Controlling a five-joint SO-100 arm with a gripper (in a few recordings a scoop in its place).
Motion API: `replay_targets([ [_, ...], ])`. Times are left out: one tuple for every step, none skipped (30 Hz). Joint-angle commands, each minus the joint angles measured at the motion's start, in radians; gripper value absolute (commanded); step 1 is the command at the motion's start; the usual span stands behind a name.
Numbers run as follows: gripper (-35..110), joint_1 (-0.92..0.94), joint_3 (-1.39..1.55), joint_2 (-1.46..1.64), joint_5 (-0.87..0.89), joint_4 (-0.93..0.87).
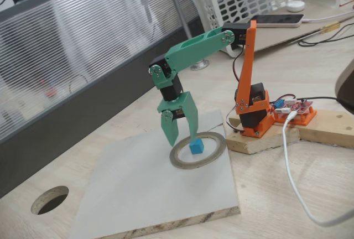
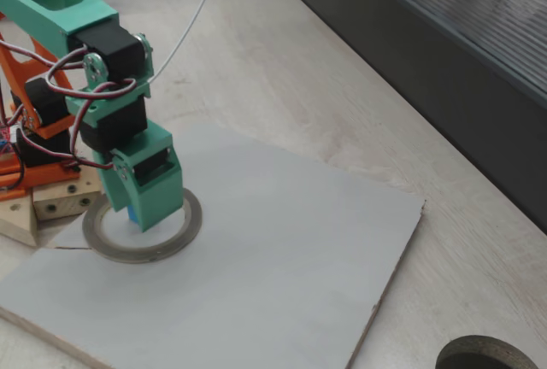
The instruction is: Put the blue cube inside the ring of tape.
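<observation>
Although the arm stands low over the work, we judge the placement itself essentially done: the blue cube [image 1: 196, 147] rests on the white board [image 1: 138, 189] inside the opening of the ring of tape [image 1: 197, 150], which lies near the board's corner closest to the arm's orange base [image 1: 255, 118]. Seen in a fixed view, the gripper [image 1: 182, 138] straddles the ring's rim, its jaws spread apart and grasping nothing, one green finger just beside the cube; whether it touches we cannot tell. From the other side the cube [image 2: 131, 216] is largely hidden behind the gripper [image 2: 147, 207]. What remains, in our judgement, is lifting clear without nudging cube or ring.
</observation>
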State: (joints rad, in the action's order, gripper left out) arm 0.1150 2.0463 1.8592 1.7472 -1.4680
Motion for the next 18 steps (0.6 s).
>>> replay_targets([
  [38, 0.015, -0.028, 0.029, 0.015, -0.021],
  [38, 0.015, -0.028, 0.029, 0.015, -0.021],
  [38, 0.015, -0.028, 0.029, 0.015, -0.023],
  [38, 0.015, -0.028, 0.029, 0.017, -0.025],
  [38, 0.015, -0.028, 0.029, 0.017, -0.025],
  [38, 0.015, -0.028, 0.029, 0.017, -0.025],
  [38, 0.015, -0.028, 0.029, 0.017, -0.025],
  [38, 0.015, -0.028, 0.029, 0.017, -0.025],
  [38, 0.015, -0.028, 0.029, 0.017, -0.025],
  [38, 0.015, -0.029, 0.029, 0.017, -0.025],
  [38, 0.017, -0.029, 0.029, 0.017, -0.025],
  [38, 0.017, -0.029, 0.029, 0.018, -0.025],
  [38, 0.017, -0.034, 0.029, 0.018, -0.025],
  [38, 0.017, -0.041, 0.029, 0.018, -0.025],
  [38, 0.017, -0.051, 0.029, 0.018, -0.025],
  [38, 0.017, -0.063, 0.029, 0.018, -0.025],
  [38, 0.017, -0.075, 0.029, 0.018, -0.025],
  [38, 0.017, -0.087, 0.029, 0.018, -0.025],
])
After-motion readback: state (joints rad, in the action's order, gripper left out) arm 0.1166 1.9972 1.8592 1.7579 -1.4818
